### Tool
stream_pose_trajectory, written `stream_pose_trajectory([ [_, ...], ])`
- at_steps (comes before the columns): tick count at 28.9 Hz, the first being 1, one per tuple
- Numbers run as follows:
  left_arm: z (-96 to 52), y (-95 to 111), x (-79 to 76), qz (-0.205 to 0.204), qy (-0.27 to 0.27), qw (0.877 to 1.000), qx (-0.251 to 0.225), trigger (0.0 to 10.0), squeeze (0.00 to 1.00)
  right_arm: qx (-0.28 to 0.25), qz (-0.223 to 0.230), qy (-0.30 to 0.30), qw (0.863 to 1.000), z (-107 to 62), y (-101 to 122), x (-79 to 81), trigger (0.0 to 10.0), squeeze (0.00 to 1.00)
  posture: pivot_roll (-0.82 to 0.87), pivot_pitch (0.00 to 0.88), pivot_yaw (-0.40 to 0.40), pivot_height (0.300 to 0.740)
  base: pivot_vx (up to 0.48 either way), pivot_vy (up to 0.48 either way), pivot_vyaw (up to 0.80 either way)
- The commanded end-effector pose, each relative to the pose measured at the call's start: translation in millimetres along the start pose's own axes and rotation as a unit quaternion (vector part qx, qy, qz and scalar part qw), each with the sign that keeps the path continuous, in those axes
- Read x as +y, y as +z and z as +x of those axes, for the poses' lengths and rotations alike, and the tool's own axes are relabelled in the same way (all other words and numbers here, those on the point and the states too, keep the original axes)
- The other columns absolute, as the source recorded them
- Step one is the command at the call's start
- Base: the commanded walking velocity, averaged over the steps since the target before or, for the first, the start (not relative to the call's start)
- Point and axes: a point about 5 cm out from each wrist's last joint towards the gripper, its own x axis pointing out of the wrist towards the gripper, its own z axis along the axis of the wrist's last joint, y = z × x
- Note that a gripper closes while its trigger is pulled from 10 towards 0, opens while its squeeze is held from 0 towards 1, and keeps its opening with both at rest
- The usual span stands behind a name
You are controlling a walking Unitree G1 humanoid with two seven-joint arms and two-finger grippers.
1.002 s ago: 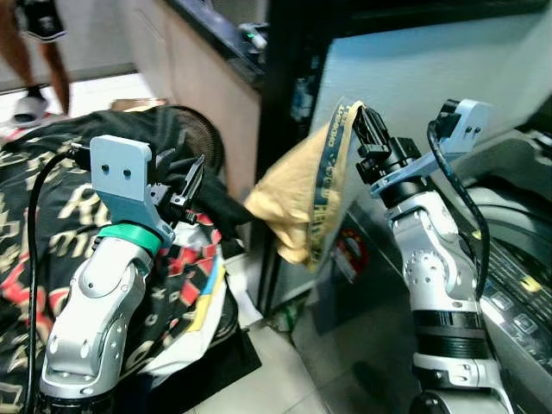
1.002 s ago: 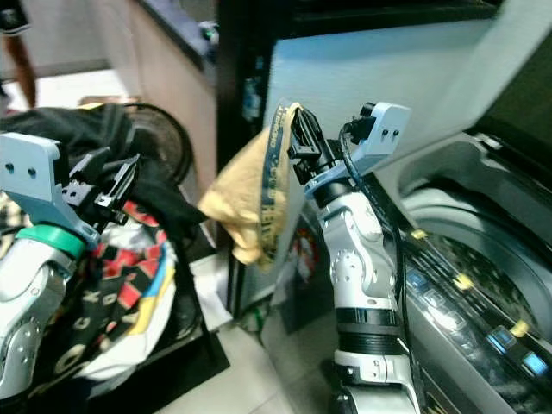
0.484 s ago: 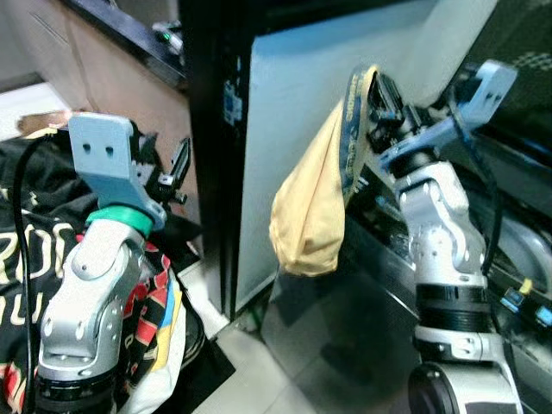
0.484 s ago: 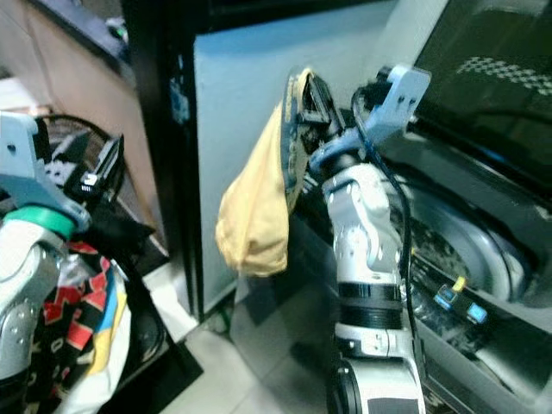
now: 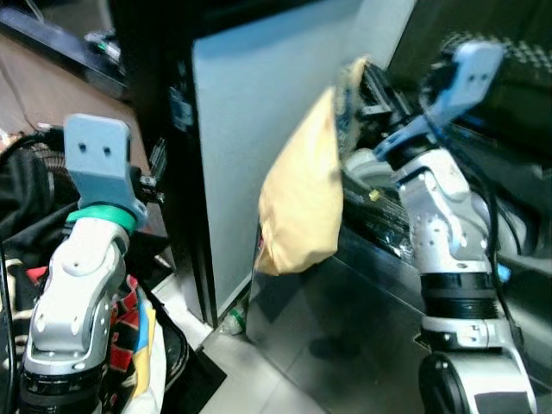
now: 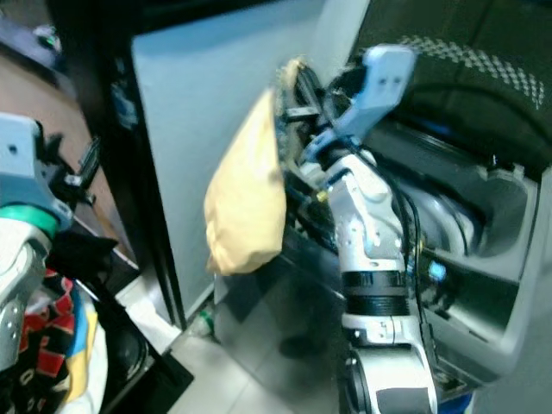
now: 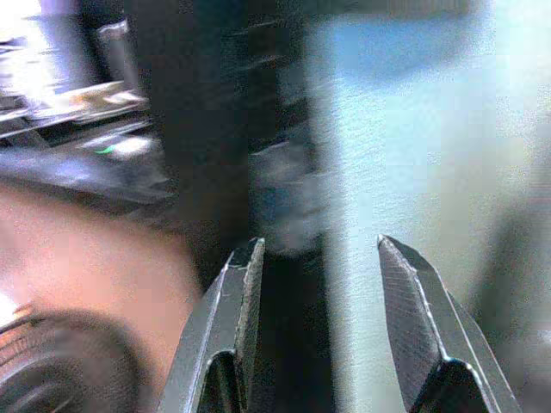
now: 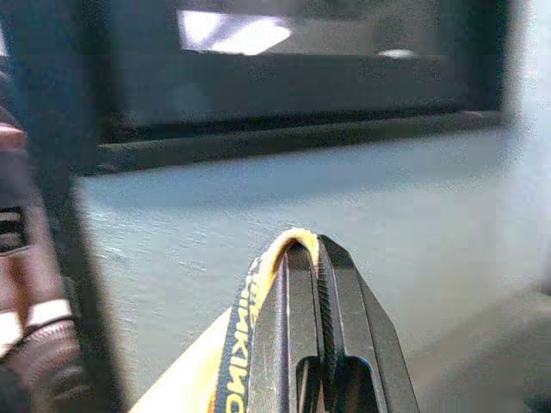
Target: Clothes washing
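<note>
A yellow garment (image 5: 300, 198) with a dark blue lettered band hangs from my right gripper (image 5: 366, 82), which is shut on its top edge; the wrist view shows the band (image 8: 234, 361) pinched between the closed fingers (image 8: 306, 301). The cloth dangles in front of the washing machine's front left corner (image 6: 297, 233), whose open tub (image 6: 470, 211) lies to the right. My left gripper (image 7: 318, 284) is raised at the left, open and holding nothing, pointing at a dark cabinet edge. A pile of patterned clothes (image 5: 129, 319) sits low at the left beside my left arm.
A pale blue-grey panel (image 5: 250, 112) and a black upright post (image 5: 159, 129) stand behind the garment. Tiled floor (image 5: 259, 371) shows below. A wooden counter (image 5: 52, 78) runs along the far left.
The camera has swung to the right, bringing the washer tub more into view. My right gripper still holds the yellow garment, now closer to the machine. The left gripper stays raised and open.
</note>
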Motion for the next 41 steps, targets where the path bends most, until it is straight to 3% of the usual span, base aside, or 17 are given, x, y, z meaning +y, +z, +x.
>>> stream_pose_trajectory([
  [1,1.4,-3.6,3.6,0.005,-0.009,1.0,0.014,10.0,0.0,-0.008,0.002,-0.008,1.0,-6.9,-2.5,5.1,10.0,0.0,0.13,0.0,0.096,0.74,0.0,0.0,-0.8],
  [9,5.1,-3.6,6.6,-0.002,-0.007,1.0,0.025,10.0,0.0,-0.009,0.013,-0.024,1.0,-14.3,-10.0,9.8,10.0,0.0,0.14,0.0,0.126,0.74,0.0,0.0,-0.8],
  [14,6.2,-1.8,9.0,-0.036,0.007,0.999,0.022,10.0,0.0,-0.012,0.005,-0.029,0.999,-14.3,-8.2,8.2,10.0,0.0,0.13,0.0,0.098,0.74,0.0,0.0,-0.8],
  [19,3.6,3.6,18.5,-0.051,0.048,0.998,0.01,10.0,0.0,-0.042,-0.015,-0.037,0.998,4.6,19.0,-5.4,10.0,0.0,0.13,0.0,0.028,0.74,0.0,0.0,-0.8],
  [28,-18.7,1.4,27.0,-0.047,0.095,0.994,0.009,10.0,0.0,-0.067,-0.006,0.014,0.998,33.0,41.2,6.8,10.0,0.0,0.15,0.0,-0.066,0.74,0.0,0.0,-0.8],
  [33,-26.7,2.0,26.5,-0.048,0.111,0.993,0.004,10.0,0.0,-0.058,0.002,0.032,0.998,39.3,37.5,13.6,10.0,0.0,0.16,0.0,-0.103,0.74,0.0,0.0,-0.8],
  [36,-29.6,4.3,26.6,-0.052,0.12,0.991,0.0,10.0,0.0,-0.046,0.03,0.063,0.996,42.7,32.4,21.7,10.0,0.0,0.17,0.0,-0.126,0.74,0.0,0.0,-0.8],
  [41,-33.9,15.2,25.8,-0.031,0.115,0.993,-0.011,10.0,0.0,-0.004,0.059,0.095,0.994,43.3,11.5,33.4,10.0,0.0,0.2,0.0,-0.131,0.74,0.0,0.448,0.0],
])
